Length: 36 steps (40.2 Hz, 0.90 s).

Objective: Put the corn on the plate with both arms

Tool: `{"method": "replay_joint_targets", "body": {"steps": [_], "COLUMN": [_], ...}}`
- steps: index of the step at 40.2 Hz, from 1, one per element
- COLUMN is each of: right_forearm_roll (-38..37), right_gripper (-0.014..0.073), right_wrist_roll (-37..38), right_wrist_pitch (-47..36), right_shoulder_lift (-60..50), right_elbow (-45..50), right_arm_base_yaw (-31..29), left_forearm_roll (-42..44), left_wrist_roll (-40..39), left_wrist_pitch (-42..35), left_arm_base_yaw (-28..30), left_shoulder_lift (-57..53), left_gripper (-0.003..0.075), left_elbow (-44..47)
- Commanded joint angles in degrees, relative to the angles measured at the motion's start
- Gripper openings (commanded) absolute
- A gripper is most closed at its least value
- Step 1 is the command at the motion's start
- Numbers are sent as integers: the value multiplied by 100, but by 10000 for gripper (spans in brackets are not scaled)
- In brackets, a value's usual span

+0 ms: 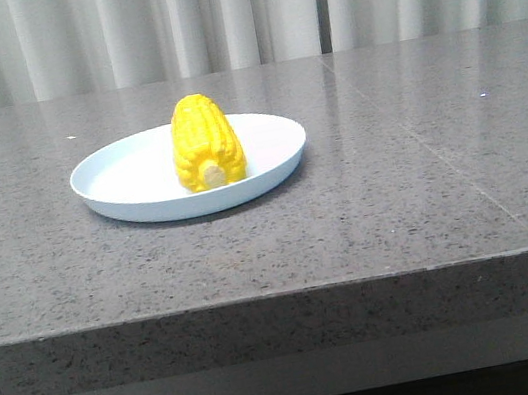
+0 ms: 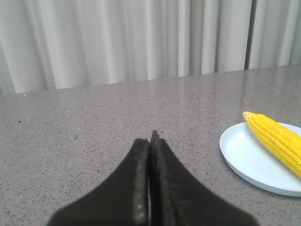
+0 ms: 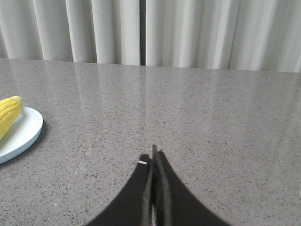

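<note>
The yellow corn (image 1: 204,144) lies on the pale blue-white plate (image 1: 119,176) on the grey table, its beige stub end toward the camera. Neither arm shows in the front view. In the left wrist view my left gripper (image 2: 150,139) is shut and empty, above bare table, with the plate (image 2: 249,157) and the corn (image 2: 277,139) off to its side. In the right wrist view my right gripper (image 3: 153,155) is shut and empty, with the plate (image 3: 21,134) and the tip of the corn (image 3: 9,113) far to its side.
The grey speckled stone table (image 1: 394,186) has a seam running back on the right and a front edge near the camera. White curtains (image 1: 233,10) hang behind the table.
</note>
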Motion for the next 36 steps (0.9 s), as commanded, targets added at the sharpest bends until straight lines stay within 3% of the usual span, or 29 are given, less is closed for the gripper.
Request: {"method": "replay_joint_targets", "body": {"steps": [1,14,18,26,36], "right_forearm_roll": [-112,-112,-112,-112,-112], "right_gripper": [-66,-66,-66,-66,-66], "right_wrist_roll": [-36,-36,-36,-36,-36], "right_wrist_pitch": [-489,-489,-489,-483,-476], "right_shoulder_lift": [63,63,63,63,64], "right_elbow": [-134,-134,-134,-129,-129], "right_arm_base_yaw": [-32,-32,-32,-32,-32], "left_forearm_roll": [-26,-26,61,271,286], "left_wrist_roll": [-7,-7,-86,-511,-511], "left_wrist_pitch": [-488,-516,-833,-1246,-1496], "left_arm_base_yaw": [-36,-36,41,537,571], "left_shoulder_lift": [44,44,-67,-704,-1299], "left_gripper": [-20,-20,-20,-20,-20], "left_elbow": [-150,-137,34,888,2067]}}
